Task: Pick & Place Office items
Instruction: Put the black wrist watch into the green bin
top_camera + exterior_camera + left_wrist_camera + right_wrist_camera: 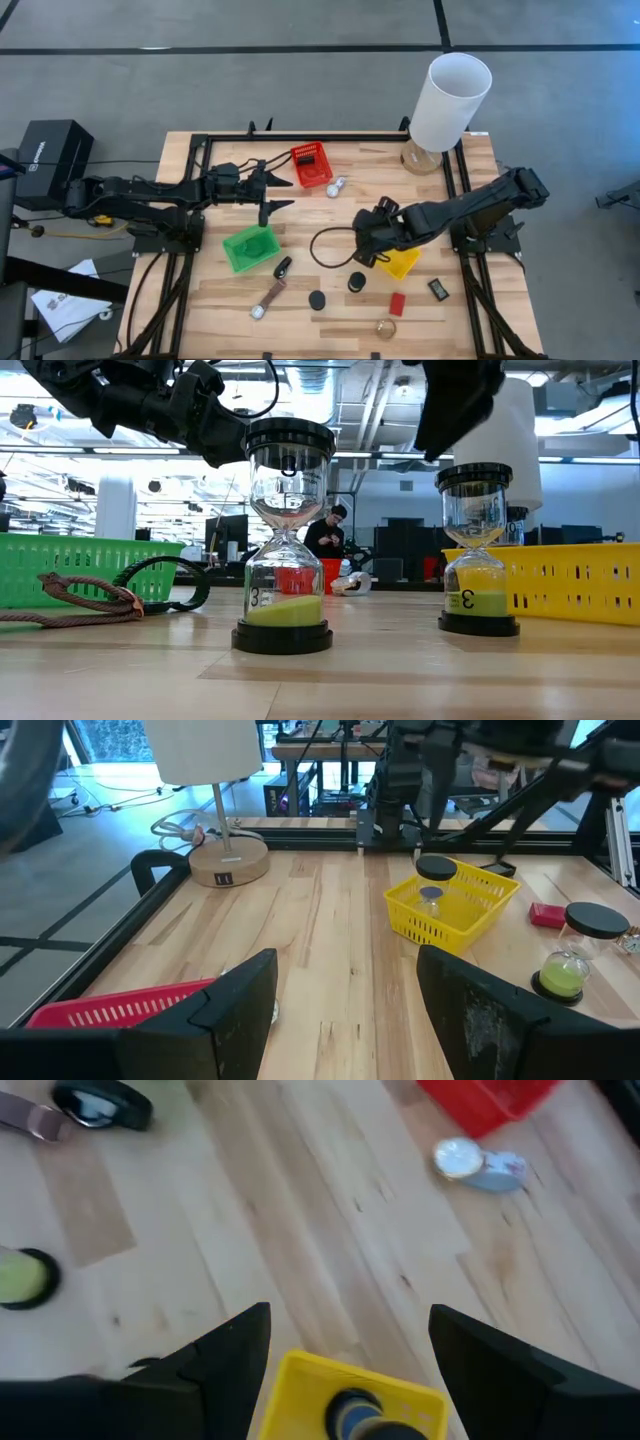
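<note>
Hourglass sits in yellow basket, directly below your right gripper, fingers spread, clear of it. Farther off, your left gripper hovers agape between green basket and red basket.

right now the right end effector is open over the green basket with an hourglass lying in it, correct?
Not quite: the basket is yellow, not green. The right wrist view shows the open right end effector over the yellow basket with an hourglass in it. The green basket sits near the left arm.
</note>
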